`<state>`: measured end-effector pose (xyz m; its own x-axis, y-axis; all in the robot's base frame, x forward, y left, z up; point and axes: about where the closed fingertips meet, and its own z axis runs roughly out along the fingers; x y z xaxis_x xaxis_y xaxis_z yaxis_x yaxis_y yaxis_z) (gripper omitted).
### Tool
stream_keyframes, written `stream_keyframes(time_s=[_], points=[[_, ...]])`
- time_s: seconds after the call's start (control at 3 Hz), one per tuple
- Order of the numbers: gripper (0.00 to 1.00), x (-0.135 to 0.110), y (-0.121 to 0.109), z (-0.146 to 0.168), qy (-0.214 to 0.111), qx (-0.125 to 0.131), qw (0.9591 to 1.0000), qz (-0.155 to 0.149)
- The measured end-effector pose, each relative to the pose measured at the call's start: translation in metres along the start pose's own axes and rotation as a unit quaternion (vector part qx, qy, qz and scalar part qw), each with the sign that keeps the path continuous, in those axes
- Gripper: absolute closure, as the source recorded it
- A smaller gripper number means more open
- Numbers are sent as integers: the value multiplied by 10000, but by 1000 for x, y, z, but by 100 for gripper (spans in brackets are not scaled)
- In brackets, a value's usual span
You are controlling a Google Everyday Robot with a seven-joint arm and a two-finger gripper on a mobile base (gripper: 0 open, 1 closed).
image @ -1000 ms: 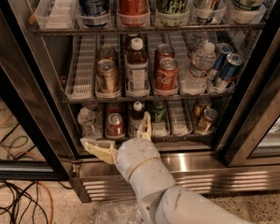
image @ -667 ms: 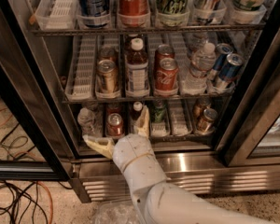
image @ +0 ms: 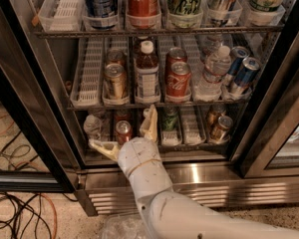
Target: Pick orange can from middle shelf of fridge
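The orange can [image: 114,79] stands at the front of a white lane tray on the middle shelf [image: 89,78] of the fridge [image: 224,176], left of a brown bottle [image: 147,74]. A second can stands behind it. My gripper [image: 127,137] is open below that shelf, in front of the bottom rack. One finger [image: 103,148] points left and the other finger [image: 150,125] points up. A small can [image: 123,130] on the bottom rack shows between them. The gripper holds nothing.
Right of the bottle on the middle shelf are red Coca-Cola cans [image: 177,77], a water bottle [image: 214,69] and blue-and-silver cans [image: 243,72]. The top rack holds tall cans in clear cups [image: 142,4]. Black door frames stand at both sides. Cables [image: 20,208] lie on the floor at left.
My gripper has shifted slightly left, still open in front of the bottom rack. The cans and bottles have not moved.
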<state>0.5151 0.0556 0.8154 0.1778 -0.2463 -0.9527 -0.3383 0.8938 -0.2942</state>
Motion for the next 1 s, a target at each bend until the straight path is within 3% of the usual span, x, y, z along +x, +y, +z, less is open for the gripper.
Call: stream_keyframes(time_s=[0.33, 0.67, 1.0], points=[[0, 0, -7, -10, -36, -30, 9995, 317], [0, -7, -14, -11, -233, -146, 9965, 787], [0, -7, -14, -11, -232, -146, 9965, 788]])
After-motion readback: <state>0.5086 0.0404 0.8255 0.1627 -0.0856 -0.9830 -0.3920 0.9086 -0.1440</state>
